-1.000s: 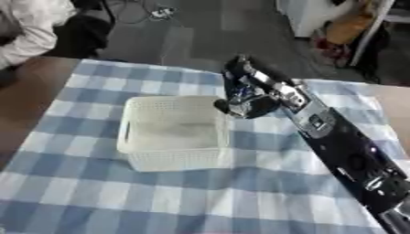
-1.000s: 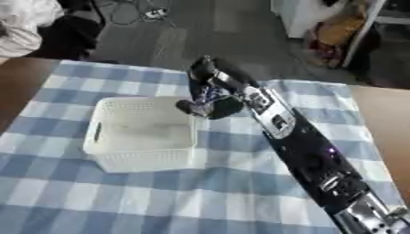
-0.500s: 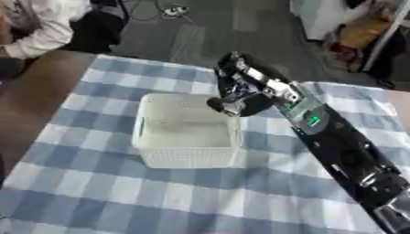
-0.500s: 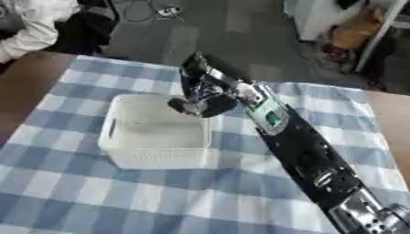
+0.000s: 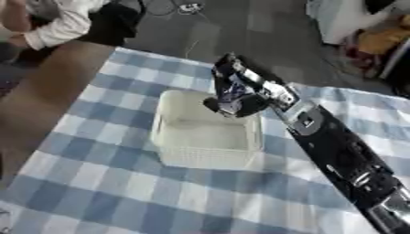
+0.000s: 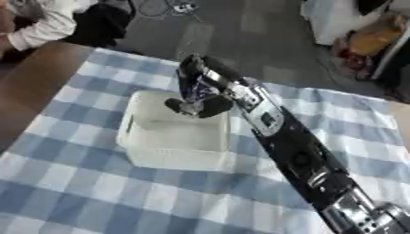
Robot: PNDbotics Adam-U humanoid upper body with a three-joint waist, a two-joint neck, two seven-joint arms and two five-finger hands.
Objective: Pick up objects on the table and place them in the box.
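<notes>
Landmark: a white perforated plastic box (image 5: 207,137) stood on a blue-and-white checked tablecloth (image 5: 96,192); all places below were taken relative to this box.

Box contents: the visible floor of the box looked pale and bare; the part under the hand was hidden.

Right arm: the black arm (image 5: 336,155) entered from the lower right corner of the view and ran diagonally up to the far right corner of the box.

Right hand: the right hand (image 6: 198,98) hung over the far right rim of the box, fingers pointing roughly sideways.

Hand state: the fingers were curled inward around a small bluish-purple object (image 5: 233,93), grasping it.

Task object: the bluish-purple object sat inside the curled fingers, above the far right part of the box interior; its exact shape could not be told.

Left hand: it showed in neither view.

Table: bare brown table top (image 5: 40,91) lay to the left of the box, beyond the edge of the cloth.
</notes>
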